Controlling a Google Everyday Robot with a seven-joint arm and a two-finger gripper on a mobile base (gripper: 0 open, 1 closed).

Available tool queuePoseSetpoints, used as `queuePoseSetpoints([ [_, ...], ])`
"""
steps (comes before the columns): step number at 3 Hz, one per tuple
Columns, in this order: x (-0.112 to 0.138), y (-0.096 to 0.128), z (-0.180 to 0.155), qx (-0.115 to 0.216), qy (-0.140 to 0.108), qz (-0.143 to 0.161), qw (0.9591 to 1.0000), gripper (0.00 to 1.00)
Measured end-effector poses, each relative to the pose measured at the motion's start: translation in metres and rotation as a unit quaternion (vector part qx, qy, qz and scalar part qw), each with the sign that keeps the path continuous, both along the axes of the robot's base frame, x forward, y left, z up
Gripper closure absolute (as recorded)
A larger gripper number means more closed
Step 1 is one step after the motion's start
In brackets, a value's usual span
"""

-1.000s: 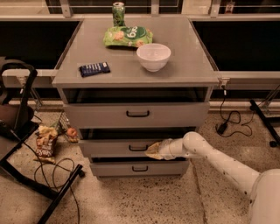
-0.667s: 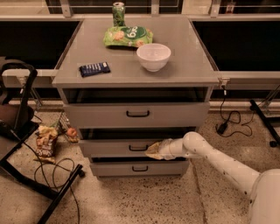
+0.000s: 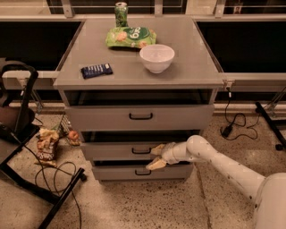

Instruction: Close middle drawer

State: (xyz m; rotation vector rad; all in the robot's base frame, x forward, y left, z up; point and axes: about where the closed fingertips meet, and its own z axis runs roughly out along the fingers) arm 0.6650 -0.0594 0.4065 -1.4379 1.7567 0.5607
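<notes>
The gripper (image 3: 155, 156), fingers spread apart, rests against the middle drawer (image 3: 111, 151) just right of its handle (image 3: 141, 151). The drawer looks slightly out, so the closing push seems in hand, calling for a straight inward shove.

No words can be read on the bag (image 3: 130, 36), can (image 3: 121, 13) or bar (image 3: 96, 69), and the claw (image 3: 151, 159) is at the middle drawer (image 3: 111, 151) front.

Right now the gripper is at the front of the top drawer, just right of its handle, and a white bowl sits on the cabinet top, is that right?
Not quite. The camera view shows the gripper at the front of the middle drawer, not the top one, just right of its handle. The white bowl does sit on the cabinet top.
</notes>
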Motion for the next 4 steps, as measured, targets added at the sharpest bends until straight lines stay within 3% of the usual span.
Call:
queuePoseSetpoints([
  [1,0.0,0.0,0.0,0.0,0.0,0.0,1.0,1.0],
  [2,-0.015,0.001,0.008,-0.007,0.001,0.001,1.0,1.0],
  [3,-0.044,-0.002,0.027,-0.044,0.013,0.022,0.9987,1.0],
  [4,-0.092,-0.011,0.051,-0.117,0.047,0.065,0.9899,1.0],
])
